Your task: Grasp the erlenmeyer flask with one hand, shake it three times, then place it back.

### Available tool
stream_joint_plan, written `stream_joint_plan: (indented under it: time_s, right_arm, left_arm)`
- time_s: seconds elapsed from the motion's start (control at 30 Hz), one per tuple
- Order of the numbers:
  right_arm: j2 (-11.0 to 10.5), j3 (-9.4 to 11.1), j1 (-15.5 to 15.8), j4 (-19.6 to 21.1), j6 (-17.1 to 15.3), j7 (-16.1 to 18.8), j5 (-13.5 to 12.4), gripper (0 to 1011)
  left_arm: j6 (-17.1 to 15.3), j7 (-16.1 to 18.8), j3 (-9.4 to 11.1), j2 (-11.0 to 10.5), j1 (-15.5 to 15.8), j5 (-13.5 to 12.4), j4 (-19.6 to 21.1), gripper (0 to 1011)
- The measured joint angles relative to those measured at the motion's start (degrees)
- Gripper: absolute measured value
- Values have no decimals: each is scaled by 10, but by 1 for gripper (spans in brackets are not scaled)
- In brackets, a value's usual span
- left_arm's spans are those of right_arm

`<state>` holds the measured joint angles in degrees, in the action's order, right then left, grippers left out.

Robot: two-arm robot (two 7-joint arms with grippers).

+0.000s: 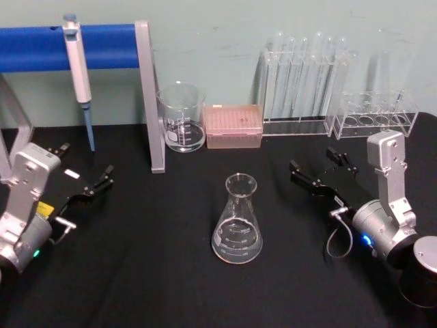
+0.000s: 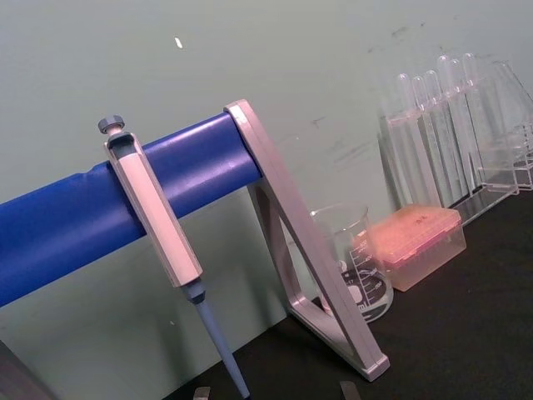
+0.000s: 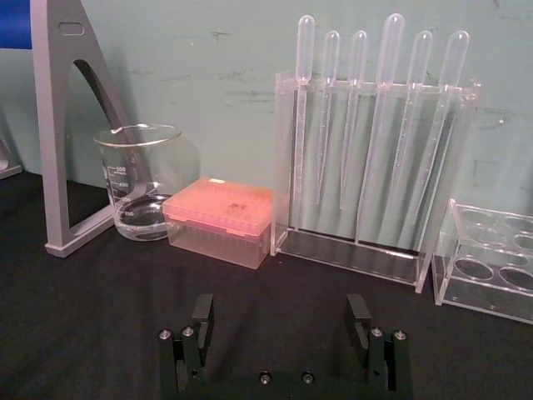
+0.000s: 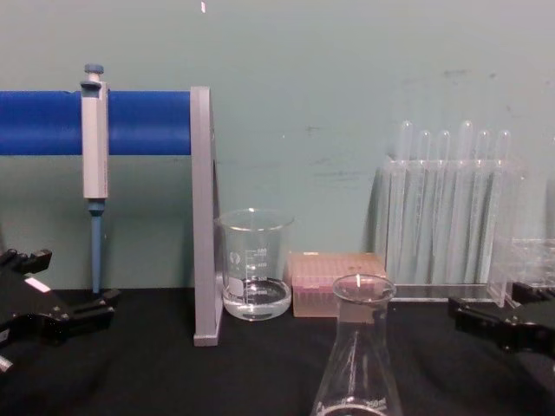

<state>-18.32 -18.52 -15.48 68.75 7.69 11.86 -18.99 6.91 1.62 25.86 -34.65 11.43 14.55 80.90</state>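
Flask (image 1: 237, 222) stood upright mid-table, untouched. Our left gripper (image 1: 85, 184) and right gripper (image 1: 321, 171) flanked it, both jaws apart.

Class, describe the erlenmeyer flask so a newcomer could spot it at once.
On the black table, look midway between the two grippers, nearer than the back row of glassware. The erlenmeyer flask stands alone there, upright. Unlike the straight-sided beaker behind it, it tapers from a wide base to a narrow neck.

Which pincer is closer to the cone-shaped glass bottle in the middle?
The right pincer is closer, sitting open just off the right side of the erlenmeyer flask. The left pincer, also open, rests farther away near the table's left edge.
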Motion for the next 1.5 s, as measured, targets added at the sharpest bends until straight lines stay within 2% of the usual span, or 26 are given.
stream_joint_plan:
  time_s: [1.5]
  right_arm:
    - [0,-1,0,0,1,-1,-1,1000]
  left_arm:
    - [0,0,0,0,0,0,0,1001]
